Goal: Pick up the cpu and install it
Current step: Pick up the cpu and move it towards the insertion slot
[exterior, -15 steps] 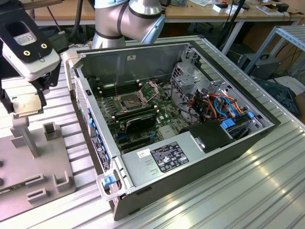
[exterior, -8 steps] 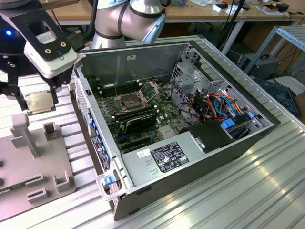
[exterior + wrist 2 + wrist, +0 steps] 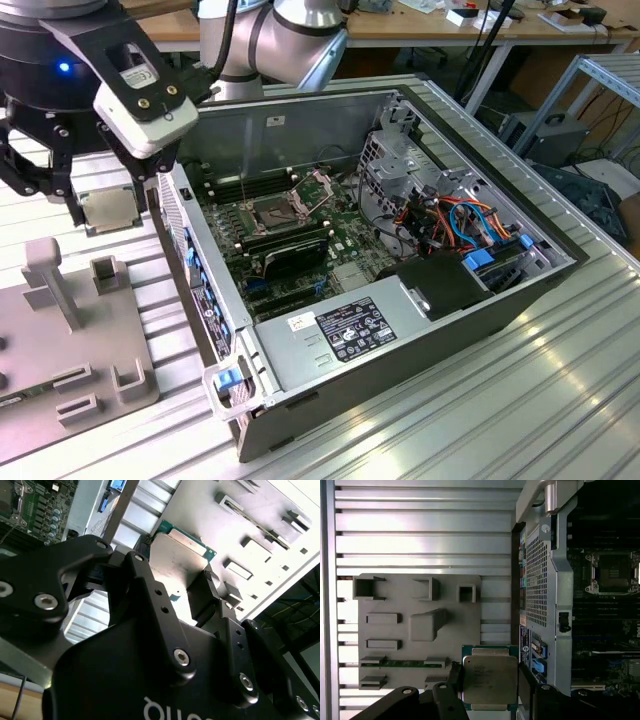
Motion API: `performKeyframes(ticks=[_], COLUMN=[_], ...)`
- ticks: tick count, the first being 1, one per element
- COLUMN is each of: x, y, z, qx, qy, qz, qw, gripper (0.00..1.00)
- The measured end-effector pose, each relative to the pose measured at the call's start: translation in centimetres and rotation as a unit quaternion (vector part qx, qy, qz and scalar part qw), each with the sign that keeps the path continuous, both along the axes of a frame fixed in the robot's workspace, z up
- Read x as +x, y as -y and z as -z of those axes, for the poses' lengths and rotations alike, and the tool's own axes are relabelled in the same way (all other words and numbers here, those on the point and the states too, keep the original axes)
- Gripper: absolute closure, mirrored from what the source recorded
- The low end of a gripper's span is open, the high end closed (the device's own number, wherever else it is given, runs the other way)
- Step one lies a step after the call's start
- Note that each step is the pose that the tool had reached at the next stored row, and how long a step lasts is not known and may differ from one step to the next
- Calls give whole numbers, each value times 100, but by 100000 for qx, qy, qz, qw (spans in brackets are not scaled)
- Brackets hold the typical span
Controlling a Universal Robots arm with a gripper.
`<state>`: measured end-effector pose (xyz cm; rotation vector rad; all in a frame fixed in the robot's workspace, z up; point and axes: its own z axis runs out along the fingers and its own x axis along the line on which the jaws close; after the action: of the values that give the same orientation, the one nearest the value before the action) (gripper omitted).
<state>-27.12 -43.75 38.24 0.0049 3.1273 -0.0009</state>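
The cpu is a flat square chip with a dull silver top, and my gripper is shut on it by two opposite edges. It hangs above the slatted table, between the grey fixture plate and the open computer case. In the first wrist view the cpu sits between the black fingers, over the near edge of the fixture plate. The second wrist view shows the cpu from below the gripper. The motherboard socket lies open inside the case, well off to the exterior view's right.
The case wall stands between the gripper and the motherboard. Memory sticks sit beside the socket. A drive cage and bundled cables fill the case's far end. The fixture plate carries raised blocks and a memory stick.
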Motion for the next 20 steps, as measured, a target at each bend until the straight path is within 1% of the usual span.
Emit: performKeyframes(ticks=[1,3,4,6,8,11,20], x=[59,100,139,174,246,333,485], y=[0,0,0,0,0,0,0], z=[0,0,0,1,0,0,0], qx=[2,5,2,9,2,4,0], qy=[0,2,0,5,1,5,-1], qz=[-3,-4,-5,-1,0,-1,-2], qw=[100000,100000,100000,100000,100000,100000,100000], gripper=[45,45,45,45,45,45,45])
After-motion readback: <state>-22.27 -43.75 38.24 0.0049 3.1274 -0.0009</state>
